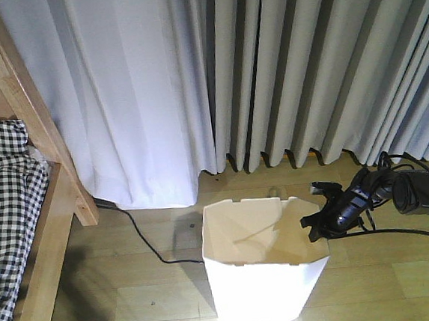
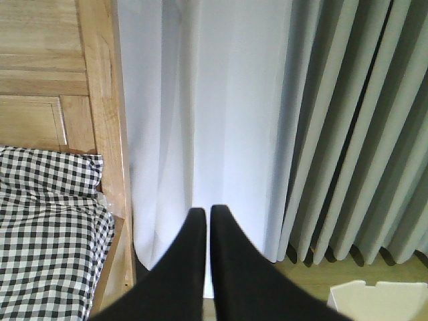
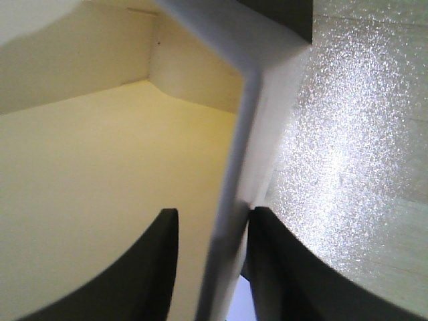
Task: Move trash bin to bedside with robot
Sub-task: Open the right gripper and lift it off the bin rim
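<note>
One light-brown wooden bed frame [image 1: 47, 182] with black-and-white checked gingham bedding [image 1: 4, 209] at the left edge of the wooden floor [image 1: 137, 302]. Left black gripper [image 2: 202, 215] raised before pale grey curtains [image 1: 266, 66], fingertips pressed together, gripping nothing. White thin-walled plastic trash bin [image 1: 262, 276] upright on floor near curtains, apart from bed. Right black gripper [image 3: 214, 224] clamped across bin's right rim wall, one finger inside, one outside.
</note>
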`<state>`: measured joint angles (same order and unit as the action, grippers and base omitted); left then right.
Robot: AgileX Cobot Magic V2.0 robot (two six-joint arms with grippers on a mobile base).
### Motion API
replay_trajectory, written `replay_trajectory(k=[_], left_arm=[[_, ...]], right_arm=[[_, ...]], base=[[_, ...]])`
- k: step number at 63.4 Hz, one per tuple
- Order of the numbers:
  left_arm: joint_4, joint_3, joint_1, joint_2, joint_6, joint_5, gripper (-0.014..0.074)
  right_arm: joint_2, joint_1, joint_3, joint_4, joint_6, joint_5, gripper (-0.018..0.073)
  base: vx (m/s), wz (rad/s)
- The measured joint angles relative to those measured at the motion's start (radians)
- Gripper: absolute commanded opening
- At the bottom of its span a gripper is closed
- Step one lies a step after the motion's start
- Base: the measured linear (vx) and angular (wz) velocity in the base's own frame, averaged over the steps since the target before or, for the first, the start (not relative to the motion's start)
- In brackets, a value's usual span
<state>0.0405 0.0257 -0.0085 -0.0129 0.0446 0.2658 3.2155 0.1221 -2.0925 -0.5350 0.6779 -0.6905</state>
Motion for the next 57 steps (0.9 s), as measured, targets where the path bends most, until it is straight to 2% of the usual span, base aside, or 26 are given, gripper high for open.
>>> replay_trajectory(k=[19, 39, 57], left_arm=[[0.000, 0.000, 0.000, 0.000, 0.000, 0.000, -0.0006], [0.000, 0.000, 0.000, 0.000, 0.000, 0.000, -0.0006], [0.000, 0.000, 0.000, 0.000, 0.000, 0.000, -0.0006]], right_arm=[[0.000, 0.001, 0.000, 0.010, -0.013, 0.000, 0.0285], [0.000, 0.001, 0.000, 0.010, -0.013, -0.003, 0.0497], [0.000, 0.002, 0.000, 0.005, -0.013, -0.007, 0.0500]], base=[[0.00, 0.00], [0.00, 0.00], [0.00, 0.00]])
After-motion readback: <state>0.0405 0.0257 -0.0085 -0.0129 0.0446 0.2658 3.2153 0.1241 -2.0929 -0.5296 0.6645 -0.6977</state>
